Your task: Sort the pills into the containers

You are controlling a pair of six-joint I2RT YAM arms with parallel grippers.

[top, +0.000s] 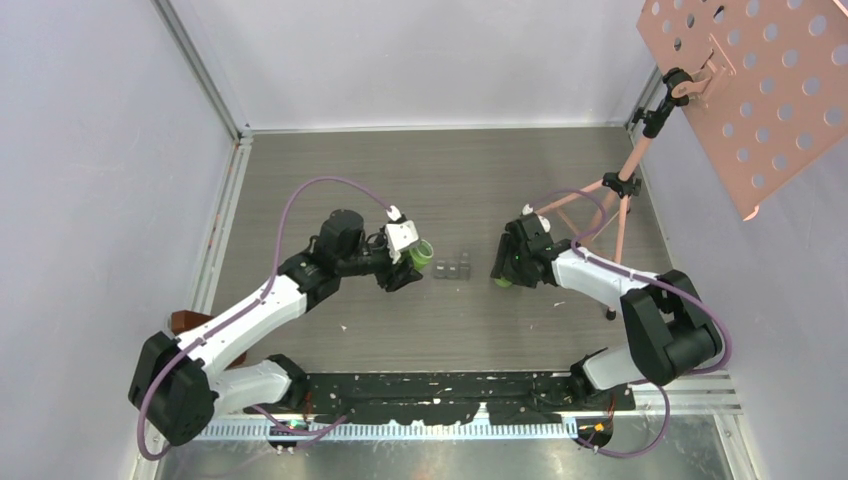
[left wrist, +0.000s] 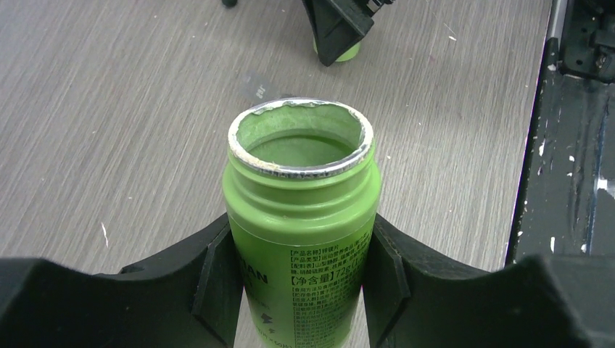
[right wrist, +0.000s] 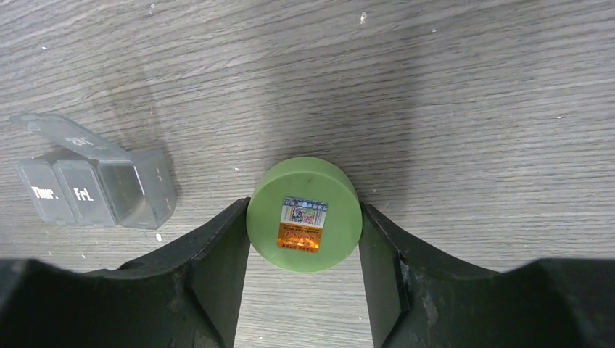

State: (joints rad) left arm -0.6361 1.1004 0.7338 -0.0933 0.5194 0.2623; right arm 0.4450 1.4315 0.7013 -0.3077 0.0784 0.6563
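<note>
Top external view: both arms meet mid-table, each with its jaws clamped on something green.

Left gripper (left wrist: pixel 301 290) squeezes the open green bottle (left wrist: pixel 301 210) by its body, mouth uncapped and tipped toward the centre; right gripper (right wrist: pixel 304 275) pinches the green cap (right wrist: pixel 304 214), sticker up, low over the wood table (top: pixel 400 170). Between them sits the grey pill case (right wrist: pixel 94 188), one lid flipped up, just beside the cap.
</note>
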